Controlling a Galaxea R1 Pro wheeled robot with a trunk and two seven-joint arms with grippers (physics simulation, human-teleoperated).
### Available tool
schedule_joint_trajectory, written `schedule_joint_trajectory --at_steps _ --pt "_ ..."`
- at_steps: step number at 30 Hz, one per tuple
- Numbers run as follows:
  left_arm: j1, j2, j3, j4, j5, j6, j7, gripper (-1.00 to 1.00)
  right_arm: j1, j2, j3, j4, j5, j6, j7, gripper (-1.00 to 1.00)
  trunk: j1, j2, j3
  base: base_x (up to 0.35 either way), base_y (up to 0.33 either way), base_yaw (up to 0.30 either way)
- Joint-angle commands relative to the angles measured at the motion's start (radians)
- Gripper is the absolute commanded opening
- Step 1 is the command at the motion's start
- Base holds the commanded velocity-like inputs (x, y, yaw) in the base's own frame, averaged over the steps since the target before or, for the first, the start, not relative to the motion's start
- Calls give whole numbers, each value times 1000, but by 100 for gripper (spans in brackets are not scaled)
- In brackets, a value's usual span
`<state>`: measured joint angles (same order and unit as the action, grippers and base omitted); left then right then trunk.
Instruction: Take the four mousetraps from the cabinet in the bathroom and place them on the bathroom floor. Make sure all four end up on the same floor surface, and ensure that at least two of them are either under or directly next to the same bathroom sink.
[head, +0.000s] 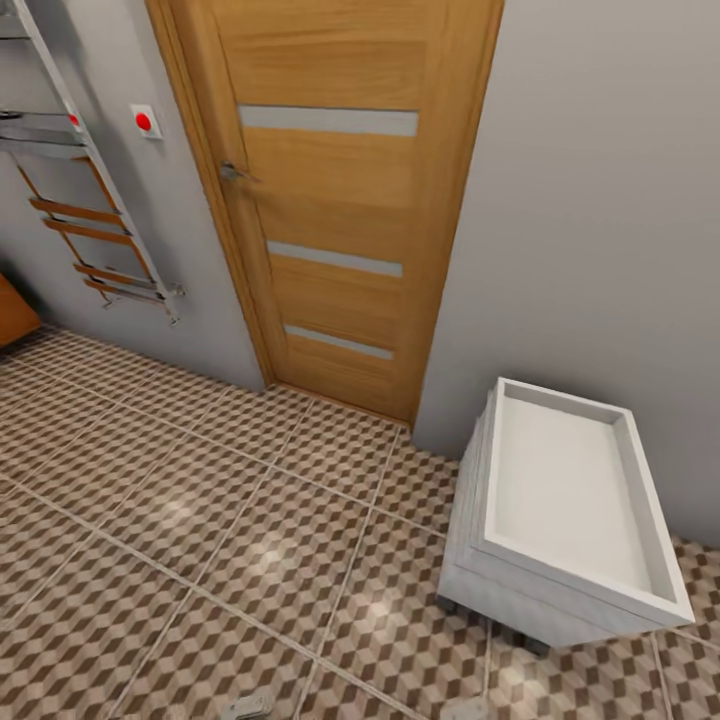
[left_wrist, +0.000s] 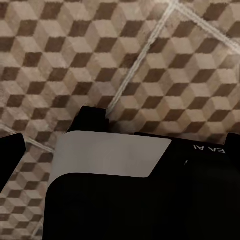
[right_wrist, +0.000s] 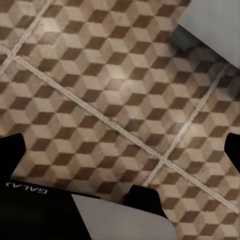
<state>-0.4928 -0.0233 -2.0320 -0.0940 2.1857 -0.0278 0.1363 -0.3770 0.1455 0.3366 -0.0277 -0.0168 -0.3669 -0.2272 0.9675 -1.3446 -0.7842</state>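
- Ahead of me, across the bathroom floor (head: 230, 520), stands a closed wooden door (head: 330, 200) in a grey wall (head: 600, 220); I judge I am on my way through the room, not yet at work.
- To my right a small white drawer unit (head: 565, 520) sits on the tiles against that wall, its shallow top tray bare. It is not the cabinet I need.
- At my far left an orange-brown corner (head: 14, 312) pokes in near a chrome towel rack (head: 95, 215); I cannot tell whether it is the cabinet.
- No mousetrap is to be seen anywhere on the tiles before me, nor the sink.
- My left gripper (left_wrist: 120, 127) hangs low over the patterned tiles, nothing between its dark fingers; how wide they stand I cannot tell.
- My right gripper (right_wrist: 125, 167) likewise points down at bare tile, with a grey foot of the drawer unit (right_wrist: 182, 37) nearby. It carries nothing, as far as I can see; its opening I cannot tell either.
- Both arms are tucked low, I judge, to keep clear while travelling.
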Motion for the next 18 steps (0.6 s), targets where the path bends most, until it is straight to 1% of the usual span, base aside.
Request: schedule_joint_trajectory --at_steps 1,18 --pt "-1 0 -8 -3 6 -3 6 100 0 0 7 1 -2 -2 -6 100 0 0 -1 0 0 287" --pt "-1 0 -8 -4 6 -3 6 100 0 0 8 1 -2 -2 -6 100 0 0 -1 0 0 287"
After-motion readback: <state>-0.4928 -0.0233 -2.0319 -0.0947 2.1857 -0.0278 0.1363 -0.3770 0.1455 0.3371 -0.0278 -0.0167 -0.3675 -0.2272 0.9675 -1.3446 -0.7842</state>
